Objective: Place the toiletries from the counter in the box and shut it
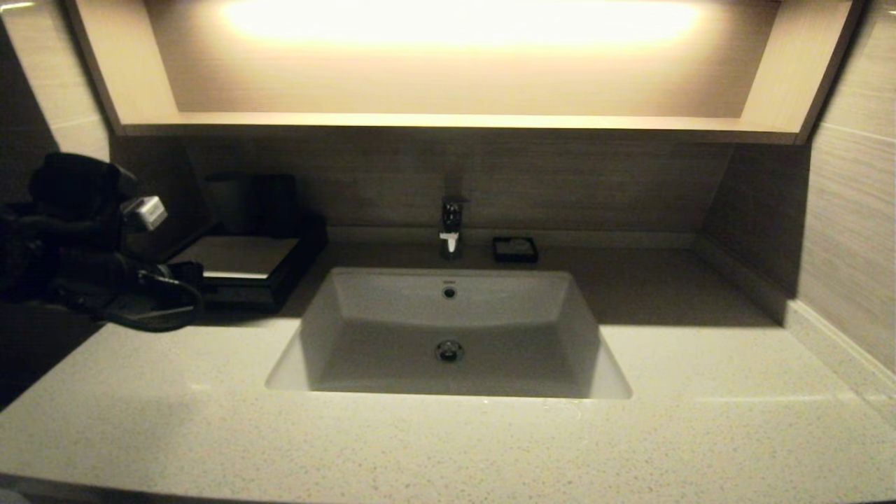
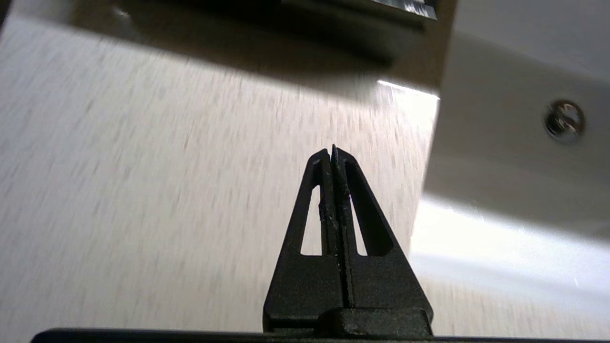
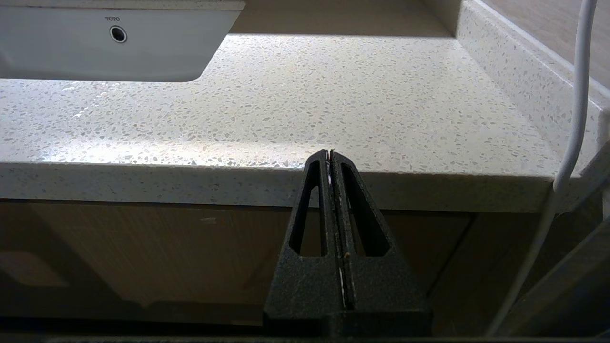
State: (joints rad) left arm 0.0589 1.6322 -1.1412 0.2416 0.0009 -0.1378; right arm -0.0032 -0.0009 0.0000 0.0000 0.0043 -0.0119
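- At the back left of the counter [image 1: 175,420] sits the box [image 1: 241,269], low and black with a pale flat top, its drawer front flush with the body.
- No packets to be seen on the speckled stone in any view.
- Just in front of the box, off to the left, there's the left arm, a dark bulk with a looping cable hanging over the counter's left end.
- Through its own wrist camera the left gripper [image 2: 333,151] shows both fingers pressed tight together, nothing between them, tips hanging over bare stone beside the basin's [image 1: 448,329] edge.
- That white basin is sunk in the middle of the counter, the tap [image 1: 451,227] standing behind it.
- To the right of the tap, a tiny black square dish [image 1: 515,249] against the back wall.
- Just off the counter's front edge, the right gripper [image 3: 330,153] is parked, fingers closed flat against each other and empty, pointing at the stone lip.
- A white cable [image 3: 569,143] hangs beside it.
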